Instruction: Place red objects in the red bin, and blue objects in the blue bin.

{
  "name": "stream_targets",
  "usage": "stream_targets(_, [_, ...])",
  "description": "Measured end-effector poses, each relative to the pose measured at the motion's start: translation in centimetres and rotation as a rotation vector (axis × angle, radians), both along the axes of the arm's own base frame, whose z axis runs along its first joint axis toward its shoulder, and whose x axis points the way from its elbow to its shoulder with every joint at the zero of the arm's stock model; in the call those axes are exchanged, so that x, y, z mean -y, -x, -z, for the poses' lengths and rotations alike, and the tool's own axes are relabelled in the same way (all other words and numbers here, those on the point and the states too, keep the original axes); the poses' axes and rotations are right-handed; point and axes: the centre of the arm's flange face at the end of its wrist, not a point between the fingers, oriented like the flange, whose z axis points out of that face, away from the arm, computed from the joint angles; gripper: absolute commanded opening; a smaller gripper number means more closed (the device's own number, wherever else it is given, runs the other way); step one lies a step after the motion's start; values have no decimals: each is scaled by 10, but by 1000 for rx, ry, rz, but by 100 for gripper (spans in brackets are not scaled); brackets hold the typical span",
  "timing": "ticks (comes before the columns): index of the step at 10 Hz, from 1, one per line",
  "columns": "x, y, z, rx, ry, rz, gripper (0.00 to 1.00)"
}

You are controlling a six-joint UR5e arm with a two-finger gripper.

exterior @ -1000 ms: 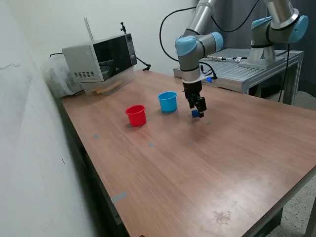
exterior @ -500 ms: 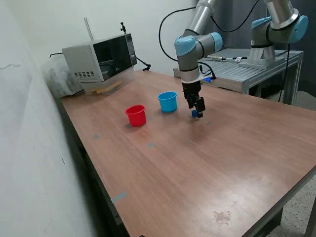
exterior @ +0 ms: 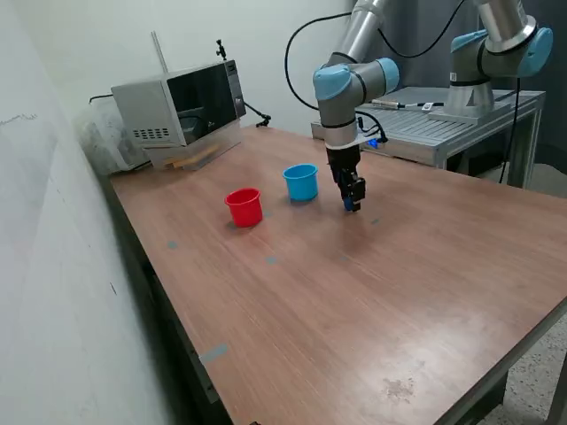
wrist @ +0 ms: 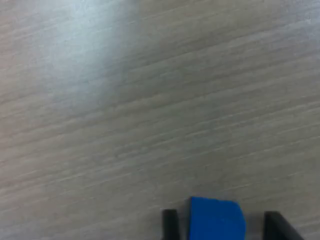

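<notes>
Gripper (exterior: 353,204) closes on 1 blue cube (wrist: 216,219) between open fingers — just beside the blue cup (exterior: 301,182)

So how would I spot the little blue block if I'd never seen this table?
Find the wooden table, then the grey-and-blue robot arm over it. The blue cube sits between the fingers of the gripper, to the exterior view's right of the light blue cup. It is darker and far smaller than the cup.

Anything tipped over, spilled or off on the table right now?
Nothing stands out. The red cup and blue cup stand upright, and the end effector closes on a blue cube on the table.
</notes>
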Motion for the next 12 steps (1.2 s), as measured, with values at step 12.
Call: stream_targets(12, [0,1,-67,-114,-12,-2,0])
